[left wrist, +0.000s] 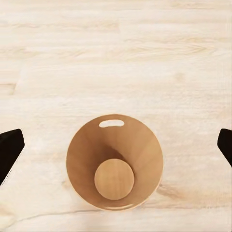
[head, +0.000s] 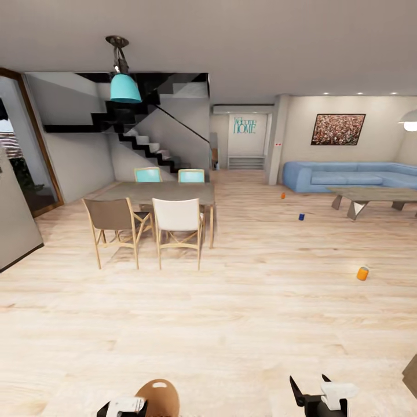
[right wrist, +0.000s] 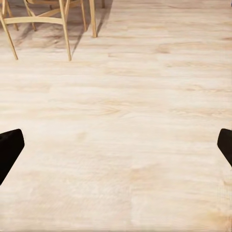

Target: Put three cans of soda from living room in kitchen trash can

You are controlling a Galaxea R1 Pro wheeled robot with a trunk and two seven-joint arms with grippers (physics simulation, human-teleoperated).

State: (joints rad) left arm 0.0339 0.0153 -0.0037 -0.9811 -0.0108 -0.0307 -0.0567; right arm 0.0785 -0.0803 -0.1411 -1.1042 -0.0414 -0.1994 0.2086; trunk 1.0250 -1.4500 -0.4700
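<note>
Three soda cans stand on the light wood floor at the right of the head view: an orange can near the blue sofa, a dark blue can a little nearer, and a second orange can closest to me. The tan wooden trash can sits at the bottom edge beside my left gripper. From the left wrist, the trash can is seen from above with nothing in its brown interior. My left gripper hangs open over it. My right gripper is open above bare floor.
A dining table with several chairs stands ahead on the left, its chair legs seen from the right wrist. Behind it rises a dark staircase. The blue sofa and low table are far right. A grey fridge or tall cabinet juts in at left.
</note>
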